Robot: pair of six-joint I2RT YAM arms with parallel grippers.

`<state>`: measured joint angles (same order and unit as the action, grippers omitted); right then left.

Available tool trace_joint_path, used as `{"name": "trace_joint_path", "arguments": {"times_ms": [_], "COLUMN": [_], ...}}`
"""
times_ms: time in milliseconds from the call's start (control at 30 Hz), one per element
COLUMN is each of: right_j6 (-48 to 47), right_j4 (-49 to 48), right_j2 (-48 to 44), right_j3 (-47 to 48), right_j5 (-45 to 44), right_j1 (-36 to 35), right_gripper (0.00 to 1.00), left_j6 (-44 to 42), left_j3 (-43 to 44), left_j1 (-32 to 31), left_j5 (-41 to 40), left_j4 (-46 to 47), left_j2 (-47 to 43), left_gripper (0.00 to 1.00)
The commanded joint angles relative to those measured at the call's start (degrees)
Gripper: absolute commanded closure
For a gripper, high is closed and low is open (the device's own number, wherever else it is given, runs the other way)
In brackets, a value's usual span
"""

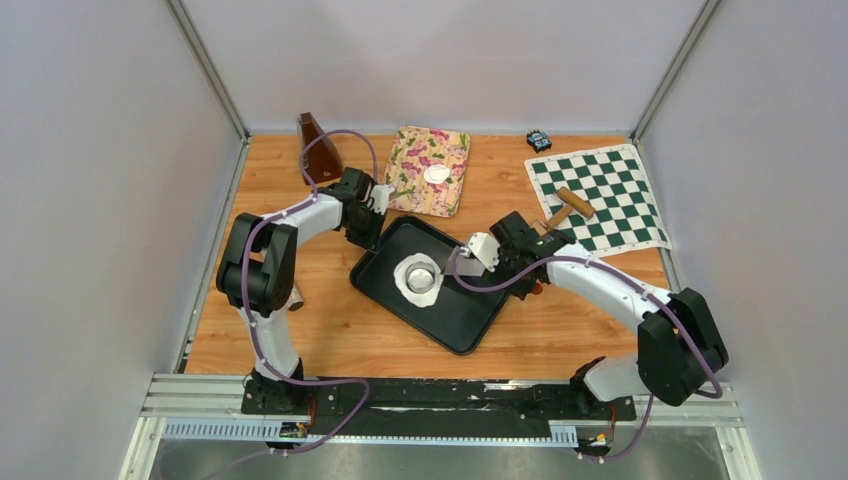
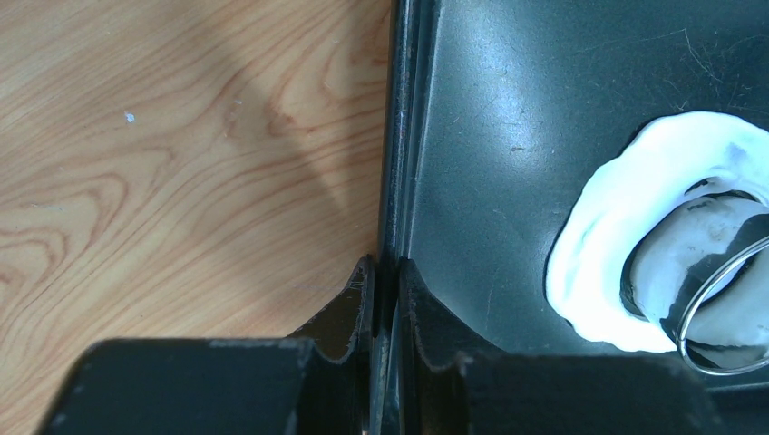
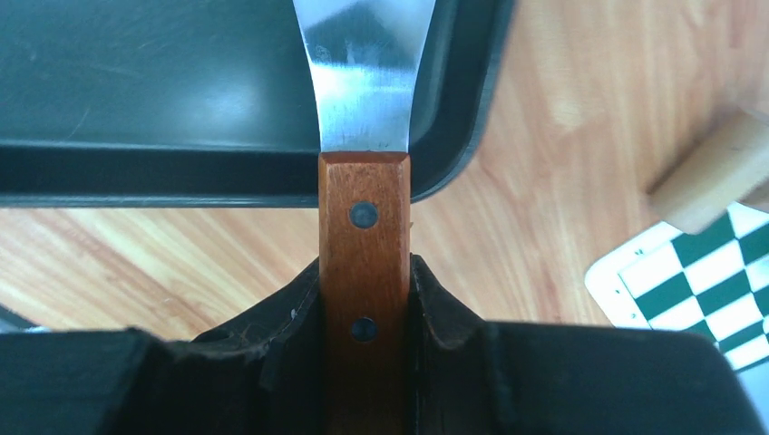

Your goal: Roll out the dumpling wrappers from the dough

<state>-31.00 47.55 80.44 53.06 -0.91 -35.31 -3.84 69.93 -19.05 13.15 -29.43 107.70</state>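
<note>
Gripping the rim of the black tray, the left jaws are squeezed tight on its edge, partway along the short left side. The left wrist view shows one finger on the outside of the rim, over the wooden counter, and the other finger on the inside. A flat white dough sheet with a wobbly edge lies in the tray. It has a hole in its middle, and a shiny metal ring cutter sits at that hole. Something pale and round shows inside the ring, but I cannot tell if it is cut free. One dumpling wrapper, a small round white disc, lies on the flowery cloth at the far side of the counter, well apart from the tray. The right jaws are clenched on the brown wooden handle of a spatula. Its shiny metal blade reaches over the tray's rim and into the tray, near the dough sheet. A wooden rolling pin lies on the green and white checkered mat to the right. A brown metronome stands near the far left corner.
</note>
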Motion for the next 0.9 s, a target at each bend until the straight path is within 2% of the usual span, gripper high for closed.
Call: {"name": "trace_joint_path", "arguments": {"times_ms": [0, 367, 867], "right_j6": [2.37, -1.64, -1.65], "right_j4": [-5.89, -5.8, -5.53], "right_j2": [-3.02, -2.13, 2.54], "right_j3": [1.4, 1.28, 3.54], "right_j5": [-1.84, -8.95, -10.88], "right_j1": [1.5, -0.03, -4.55], "right_gripper": [1.0, 1.0, 1.0], "left_j6": [0.46, 0.44, 0.5], "left_j3": [-0.12, 0.09, 0.29], "left_j1": [-1.07, -1.08, -1.08], "left_j5": [-2.54, -3.14, -3.39], "left_j4": [0.08, -0.1, -0.3], "left_j2": [3.04, 3.27, 3.31], "left_gripper": [1.0, 1.0, 1.0]}}
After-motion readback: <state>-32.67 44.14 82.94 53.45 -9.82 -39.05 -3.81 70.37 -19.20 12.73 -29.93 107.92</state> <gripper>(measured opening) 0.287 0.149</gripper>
